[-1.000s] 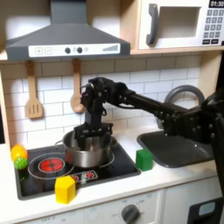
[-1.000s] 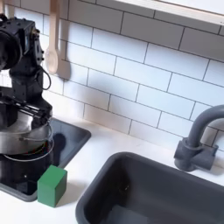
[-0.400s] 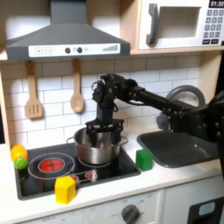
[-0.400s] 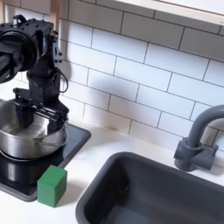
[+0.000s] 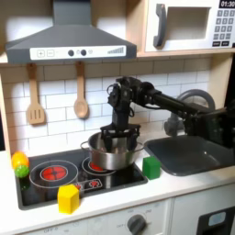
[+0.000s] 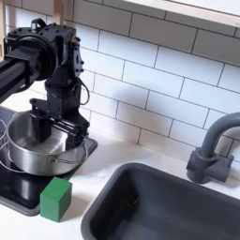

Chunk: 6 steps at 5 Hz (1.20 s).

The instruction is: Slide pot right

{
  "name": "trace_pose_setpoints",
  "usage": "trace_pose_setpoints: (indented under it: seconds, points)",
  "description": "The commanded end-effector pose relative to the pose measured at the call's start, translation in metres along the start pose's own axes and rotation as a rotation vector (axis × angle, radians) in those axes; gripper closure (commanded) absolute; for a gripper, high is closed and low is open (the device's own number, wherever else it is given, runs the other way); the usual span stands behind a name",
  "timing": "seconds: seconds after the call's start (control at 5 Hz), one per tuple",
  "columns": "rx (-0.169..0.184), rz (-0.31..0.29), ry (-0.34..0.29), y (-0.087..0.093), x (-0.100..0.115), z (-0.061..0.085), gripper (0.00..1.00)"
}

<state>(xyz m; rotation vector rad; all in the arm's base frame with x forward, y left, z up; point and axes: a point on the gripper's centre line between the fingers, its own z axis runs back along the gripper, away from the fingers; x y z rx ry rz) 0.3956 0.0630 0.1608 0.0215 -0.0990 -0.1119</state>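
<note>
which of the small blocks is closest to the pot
The green block, beside the pot on the first exterior view's right. The yellow block sits farther off at the stove's front edge.

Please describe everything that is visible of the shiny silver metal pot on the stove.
The shiny silver metal pot is round and wide, with short straight sides and an open top. It looks like polished steel, and a thin wire handle shows at its side in the second exterior view. It stands upright on the black stovetop, over the burner nearer the first exterior view's right. The black gripper reaches down inside it.
</note>
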Motion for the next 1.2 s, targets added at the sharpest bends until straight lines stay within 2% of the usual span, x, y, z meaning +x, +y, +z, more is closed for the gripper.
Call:
trace_pose_setpoints:
  seconds: [0.0,0.2,0.4,0.6,0.8,1.0]
  points:
    - [-0.005,-0.034,0.005,-0.015,-0.004,-0.001,0.00]
    - [0.001,-0.043,-0.011,-0.020,-0.004,0.005,0.00]
    - [0.017,-0.019,-0.040,-0.015,-0.010,0.017,0.00]
    - [0.029,-0.022,-0.078,-0.016,-0.015,0.036,0.00]
    - [0.009,-0.041,-0.096,-0.019,-0.019,0.055,0.00]
    - [0.009,-0.050,-0.066,-0.021,-0.021,0.045,0.00]
